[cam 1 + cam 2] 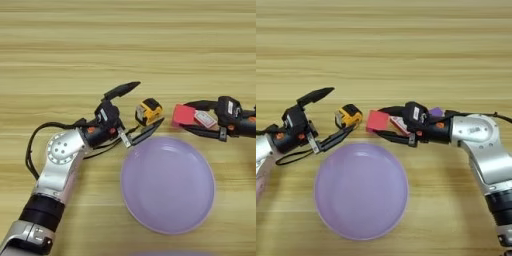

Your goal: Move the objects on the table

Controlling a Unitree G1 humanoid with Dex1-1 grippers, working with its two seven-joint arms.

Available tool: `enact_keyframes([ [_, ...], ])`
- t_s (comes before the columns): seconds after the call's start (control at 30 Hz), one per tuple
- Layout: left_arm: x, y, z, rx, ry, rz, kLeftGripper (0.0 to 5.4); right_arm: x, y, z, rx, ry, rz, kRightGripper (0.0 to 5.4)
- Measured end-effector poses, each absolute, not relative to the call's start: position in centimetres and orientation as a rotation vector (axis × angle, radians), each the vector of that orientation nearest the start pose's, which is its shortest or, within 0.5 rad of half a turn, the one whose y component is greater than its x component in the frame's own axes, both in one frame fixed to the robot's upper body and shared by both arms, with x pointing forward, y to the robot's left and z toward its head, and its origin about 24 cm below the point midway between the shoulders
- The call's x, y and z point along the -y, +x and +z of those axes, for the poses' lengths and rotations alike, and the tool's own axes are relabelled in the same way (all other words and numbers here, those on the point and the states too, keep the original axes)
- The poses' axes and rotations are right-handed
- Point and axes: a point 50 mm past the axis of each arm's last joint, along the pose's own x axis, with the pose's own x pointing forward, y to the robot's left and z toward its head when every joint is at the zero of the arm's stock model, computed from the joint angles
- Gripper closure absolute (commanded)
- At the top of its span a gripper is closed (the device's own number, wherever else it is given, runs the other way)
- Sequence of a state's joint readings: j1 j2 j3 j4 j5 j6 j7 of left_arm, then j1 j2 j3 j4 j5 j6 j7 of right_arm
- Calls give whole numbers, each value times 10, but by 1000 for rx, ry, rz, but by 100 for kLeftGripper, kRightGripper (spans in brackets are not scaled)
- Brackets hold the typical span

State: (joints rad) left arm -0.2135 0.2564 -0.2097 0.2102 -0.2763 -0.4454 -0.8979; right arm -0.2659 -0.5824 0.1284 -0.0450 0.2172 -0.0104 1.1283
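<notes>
Above the wooden tabletop (125,45), the left gripper (135,111) hovered spread wide just beside the tape measure (148,110) — grasping nothing. The right gripper (387,123) held the red cube (376,121) above the red-and-white box (400,124), the lilac plate (361,190) close below, the purple block (436,112) behind.
</notes>
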Motion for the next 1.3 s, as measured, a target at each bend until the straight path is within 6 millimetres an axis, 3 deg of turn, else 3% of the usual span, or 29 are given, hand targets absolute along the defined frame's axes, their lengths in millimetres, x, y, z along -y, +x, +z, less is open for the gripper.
enact_keyframes([
  [0.27,-98,246,64,293,204,-1264,0,161,256,117,30,-514,1336,309],
  [0.67,-93,243,59,274,203,-1295,0,158,245,124,52,-535,1417,309],
  [1.3,-92,243,56,254,230,-1305,0,152,242,115,21,-521,1457,309],
])
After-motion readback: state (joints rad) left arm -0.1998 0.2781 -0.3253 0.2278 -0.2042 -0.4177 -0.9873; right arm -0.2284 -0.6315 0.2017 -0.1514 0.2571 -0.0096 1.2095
